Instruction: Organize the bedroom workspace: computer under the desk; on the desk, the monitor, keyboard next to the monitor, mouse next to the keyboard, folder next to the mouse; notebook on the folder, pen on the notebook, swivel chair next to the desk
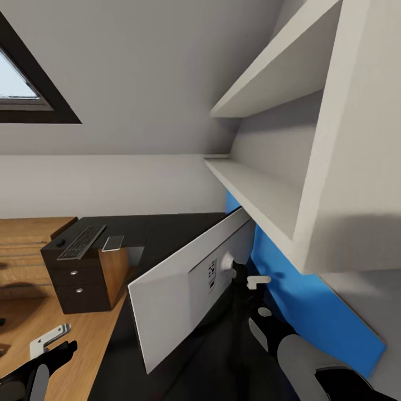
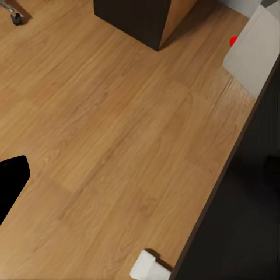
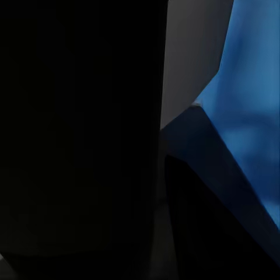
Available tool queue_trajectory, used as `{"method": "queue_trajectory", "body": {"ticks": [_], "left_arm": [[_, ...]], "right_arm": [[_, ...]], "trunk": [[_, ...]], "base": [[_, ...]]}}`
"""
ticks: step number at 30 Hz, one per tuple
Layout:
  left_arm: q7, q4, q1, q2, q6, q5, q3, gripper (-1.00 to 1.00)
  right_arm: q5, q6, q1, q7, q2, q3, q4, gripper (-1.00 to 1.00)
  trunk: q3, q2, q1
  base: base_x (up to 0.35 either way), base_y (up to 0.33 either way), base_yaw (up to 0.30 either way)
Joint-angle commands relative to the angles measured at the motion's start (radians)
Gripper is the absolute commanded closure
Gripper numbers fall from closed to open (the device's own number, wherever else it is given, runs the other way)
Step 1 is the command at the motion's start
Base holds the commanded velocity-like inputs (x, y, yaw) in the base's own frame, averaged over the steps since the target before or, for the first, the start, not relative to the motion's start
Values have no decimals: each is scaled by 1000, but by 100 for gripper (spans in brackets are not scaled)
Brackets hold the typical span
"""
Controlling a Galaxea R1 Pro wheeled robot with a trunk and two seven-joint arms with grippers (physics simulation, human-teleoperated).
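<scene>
Closest to you, your right arm reaches up behind the monitor (image 1: 184,284), and the right pincer (image 1: 252,280) sits at the stand mount on its white back; whether it grips or gapes, I cannot tell. The screen leans steeply over the black table (image 1: 167,234), so ease it upright slowly and set the base flat. Mind the white shelves (image 1: 262,189) just overhead and the blue wall panel (image 1: 312,301) behind. Your left pincer (image 1: 50,341) hangs low over the wood floor (image 2: 116,128), fingers spread, empty. The keyboard (image 1: 82,241), mouse (image 1: 60,243) and notebook (image 1: 113,243) lie on the far table end above the drawers.
</scene>
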Motion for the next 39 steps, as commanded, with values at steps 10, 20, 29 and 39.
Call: {"method": "queue_trajectory", "body": {"ticks": [10, 20, 29, 39], "left_arm": [[7, -1, -1, -1, 4, 11, 1, -100], [7, -2, -1, -1, 4, 11, 3, -100], [7, -15, -1, -1, 4, 11, 3, -100], [7, -22, -1, -1, 4, 12, 4, -100]], "right_arm": [[4, -3, -2, -9, 0, 5, -1, 100], [4, -2, -2, -9, 0, 5, 0, -100], [4, -3, -2, -7, 0, 6, 0, -100], [5, -3, -2, -6, 0, 7, 0, -100]], "trunk": [[-1, -1, 0], [-1, -1, 0], [-1, -1, 0], [-1, -1, 0]], "base": [[206, 0, 0], [11, 0, 0], [-26, 0, 0], [-300, 0, 0]]}}
